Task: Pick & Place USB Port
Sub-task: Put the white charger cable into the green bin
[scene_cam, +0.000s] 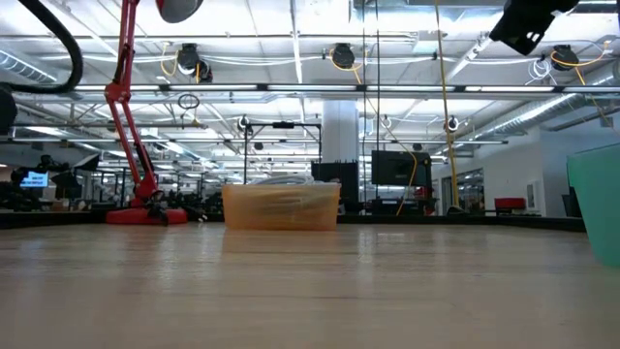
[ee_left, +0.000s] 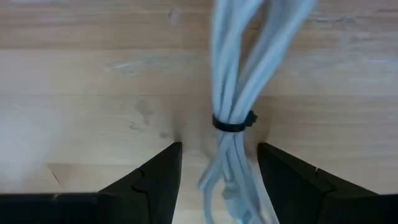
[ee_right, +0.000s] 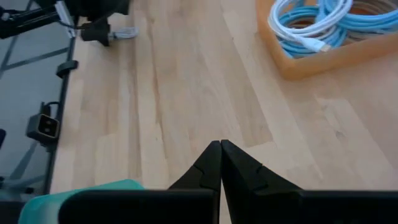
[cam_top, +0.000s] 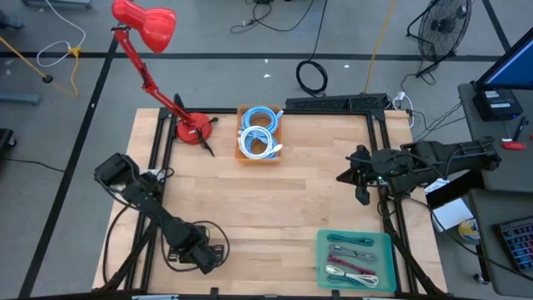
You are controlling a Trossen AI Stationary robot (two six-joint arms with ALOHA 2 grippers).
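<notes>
A white USB cable bundle (ee_left: 233, 93), cinched by a black tie (ee_left: 233, 121), lies on the wooden table (cam_top: 275, 200) near its near left corner; it also shows in the right wrist view (ee_right: 124, 32). My left gripper (ee_left: 217, 149) points down over it, open, one finger on each side of the bundle just below the tie. In the high view the left gripper (cam_top: 202, 255) hides the cable. My right gripper (ee_right: 221, 144) is shut and holds nothing, raised above the table's right side (cam_top: 341, 177).
An orange bin (cam_top: 260, 133) with coiled blue and white cables stands at the far middle. A teal tray (cam_top: 354, 260) with several cables sits at the near right. A red desk lamp (cam_top: 154, 50) stands on its base (cam_top: 191, 129) at the far left.
</notes>
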